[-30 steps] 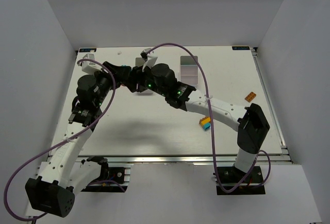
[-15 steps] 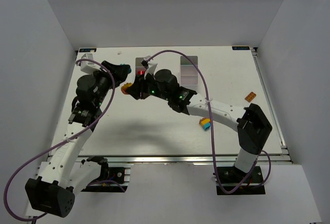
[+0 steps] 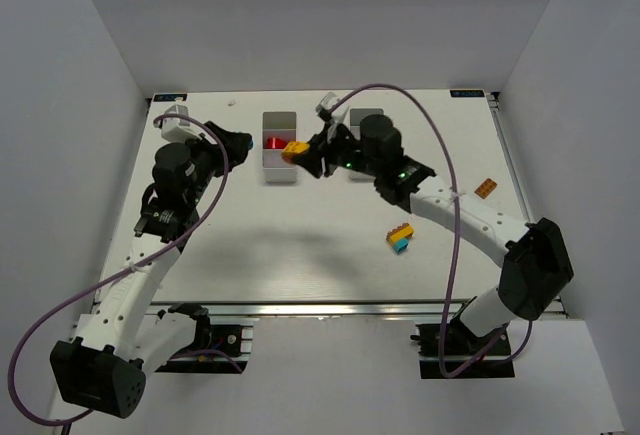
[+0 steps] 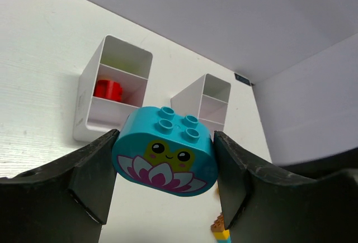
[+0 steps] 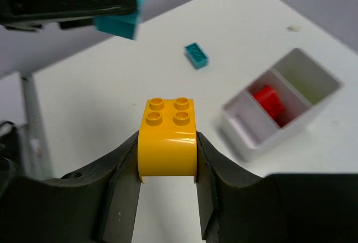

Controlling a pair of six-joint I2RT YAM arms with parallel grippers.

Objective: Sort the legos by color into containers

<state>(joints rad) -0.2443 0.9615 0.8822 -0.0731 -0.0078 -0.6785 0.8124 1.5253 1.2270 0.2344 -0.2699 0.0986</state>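
Note:
My left gripper (image 3: 238,141) is shut on a teal rounded brick with a frog picture (image 4: 165,152) and holds it above the table, left of the left white bin (image 3: 281,169). That bin holds a red brick (image 3: 273,141) in its middle compartment. My right gripper (image 3: 303,153) is shut on an orange-yellow brick (image 3: 293,151) and holds it just right of that bin; the wrist view shows the brick (image 5: 168,139) clamped between both fingers. The second white bin (image 3: 366,117) stands further right, partly hidden behind my right arm.
A yellow-and-teal stacked brick (image 3: 400,239) lies mid-right on the table. An orange brick (image 3: 485,188) lies near the right edge. A small teal brick (image 5: 196,55) lies on the table beyond the orange-yellow one. Grey walls enclose the table.
My right gripper has swung to the right with the orange-yellow brick, from left of the left bin to its right side. The left gripper has stayed nearly in place, still holding the teal brick.

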